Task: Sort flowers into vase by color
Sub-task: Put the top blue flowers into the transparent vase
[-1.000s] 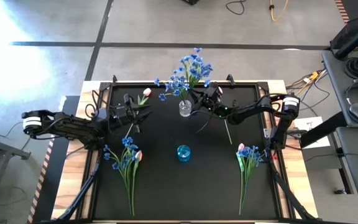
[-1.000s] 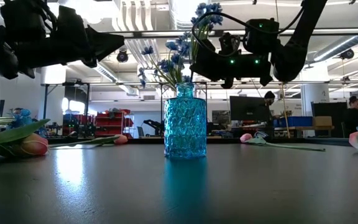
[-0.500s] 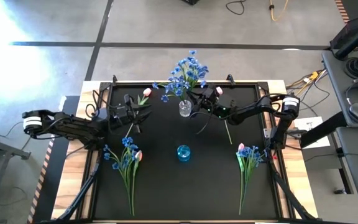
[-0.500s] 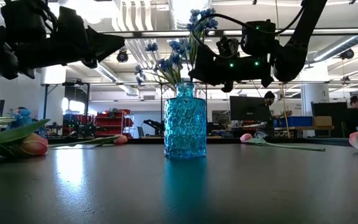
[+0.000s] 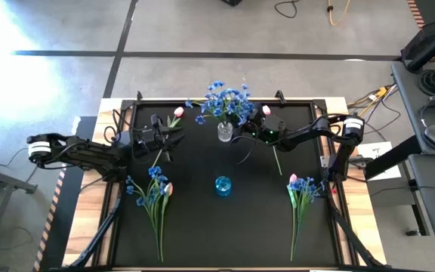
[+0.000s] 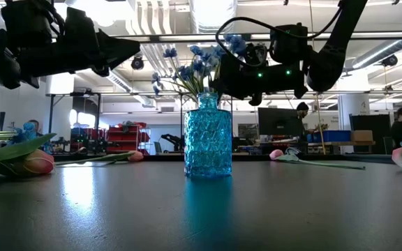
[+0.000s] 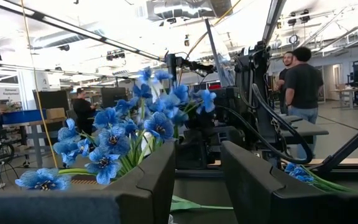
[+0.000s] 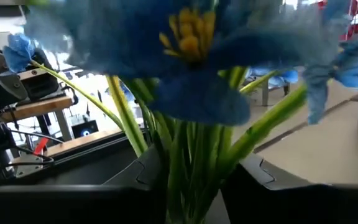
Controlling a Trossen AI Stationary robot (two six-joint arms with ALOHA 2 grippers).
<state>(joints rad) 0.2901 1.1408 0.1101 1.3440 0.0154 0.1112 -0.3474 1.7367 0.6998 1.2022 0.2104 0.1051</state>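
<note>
1. Looking down from the high view, you find a bunch of blue-blossomed sprays (image 5: 225, 102) already standing in the small clear glass vase (image 5: 224, 133) near the table's far edge.
2. Your right gripper (image 5: 242, 129) sits just beside that vase, its fingers on either side of the green stems in the right wrist view; whether they pinch a stem or have let go you cannot tell.
3. Your left gripper (image 5: 162, 140) hovers over the table's left part with its fingers spread and nothing between them, as the left wrist view shows.
4. The textured blue glass vase (image 5: 223, 185) at the table's middle holds no flowers yet, so the pink half of the sort looks untouched.
5. Still lying on the black table (image 5: 263, 227) are a mixed bundle of blue sprays and a pink tulip at front left (image 5: 152, 195), another mixed bundle at front right (image 5: 301, 193), a single pink tulip at far left (image 5: 177, 113), and a pink tulip (image 5: 266, 111) beside the right arm.
6. By this count, you are perhaps a third of the way through.
</note>
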